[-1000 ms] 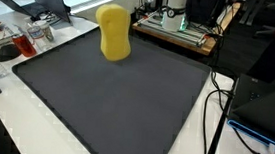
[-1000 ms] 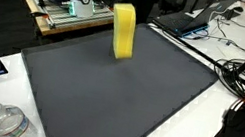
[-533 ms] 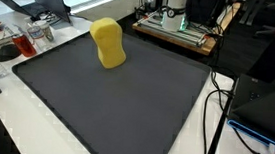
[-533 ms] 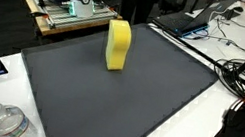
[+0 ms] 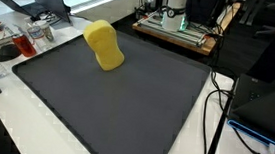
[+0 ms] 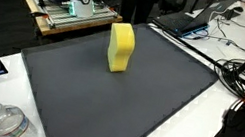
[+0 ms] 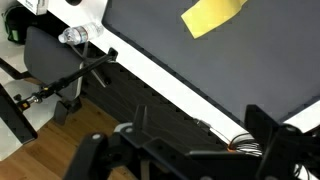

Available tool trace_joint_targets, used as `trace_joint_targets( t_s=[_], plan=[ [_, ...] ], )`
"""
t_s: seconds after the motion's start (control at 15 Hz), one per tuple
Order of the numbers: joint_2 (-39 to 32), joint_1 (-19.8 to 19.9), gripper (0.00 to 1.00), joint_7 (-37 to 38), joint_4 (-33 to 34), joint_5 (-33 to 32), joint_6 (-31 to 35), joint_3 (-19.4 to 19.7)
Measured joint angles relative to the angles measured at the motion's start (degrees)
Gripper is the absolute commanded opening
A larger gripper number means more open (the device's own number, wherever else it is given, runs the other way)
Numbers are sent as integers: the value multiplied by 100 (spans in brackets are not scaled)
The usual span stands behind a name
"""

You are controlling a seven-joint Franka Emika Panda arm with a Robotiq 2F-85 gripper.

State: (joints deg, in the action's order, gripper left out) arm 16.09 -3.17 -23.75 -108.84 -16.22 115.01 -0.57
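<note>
- so, the pincer (image 7: 188,156)?
- jaws wide apart, nothing between them. visible in the wrist view only, dark, lower part cut off.
- and the yellow block (image 7: 213,15)?
- well ahead of the pincer, apart from it, on the dark mat (image 7: 250,60); its far end is cropped. in an exterior view the yellow block (image 5: 103,45) stands tilted, underside hidden.
</note>
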Motion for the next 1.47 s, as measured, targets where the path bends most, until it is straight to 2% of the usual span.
trace_joint_targets(
  t_s=[0.47, 0.87, 1.13, 1.47],
  plan=[
    [0, -2, 100, -43, 0, 3, -33, -20],
    [-104, -152, 100, -792, 151, -125, -1057, -202],
    [-298, -246, 100, -1110, 405, -146, -1371, -295],
    [-637, -309, 100, -1301, 545, -903, -1424, -606]
  ],
)
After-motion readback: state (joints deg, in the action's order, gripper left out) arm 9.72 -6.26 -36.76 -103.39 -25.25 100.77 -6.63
